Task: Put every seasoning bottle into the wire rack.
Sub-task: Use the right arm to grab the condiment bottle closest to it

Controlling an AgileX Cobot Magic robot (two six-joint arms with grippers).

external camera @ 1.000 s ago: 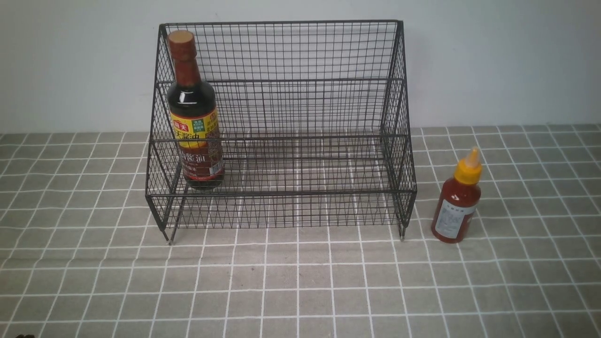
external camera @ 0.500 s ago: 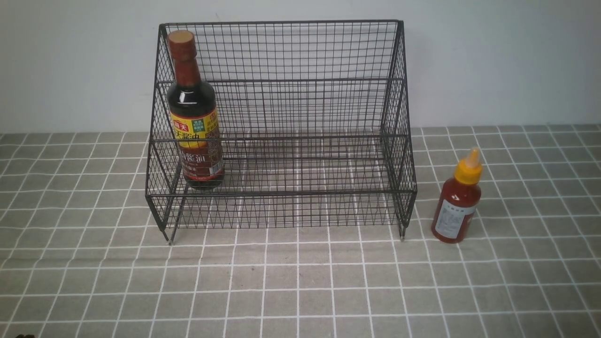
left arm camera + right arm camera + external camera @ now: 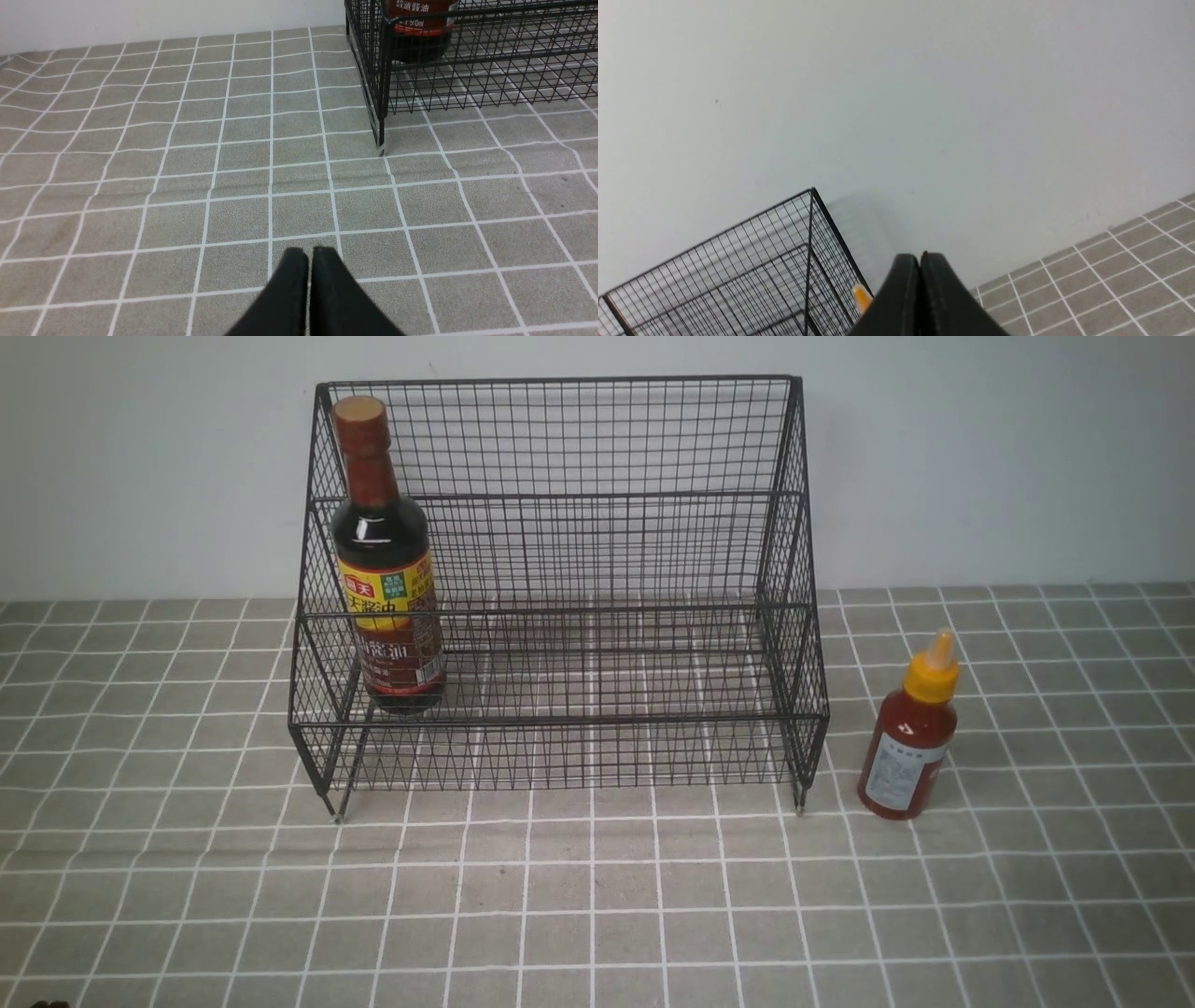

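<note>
- Front view: the tall dark soy sauce bottle with brown cap [image 3: 387, 560] stands upright inside the black wire-mesh rack [image 3: 597, 719], at its left end, so that half looks done.
- The small red sauce bottle with yellow nozzle [image 3: 910, 747] waits on the grey tiled counter [image 3: 597, 896], just beside the rack's right side.
- The left hand [image 3: 309, 254] and the right hand [image 3: 920, 259] are both clenched on nothing; the right sits nearer the red bottle.
</note>
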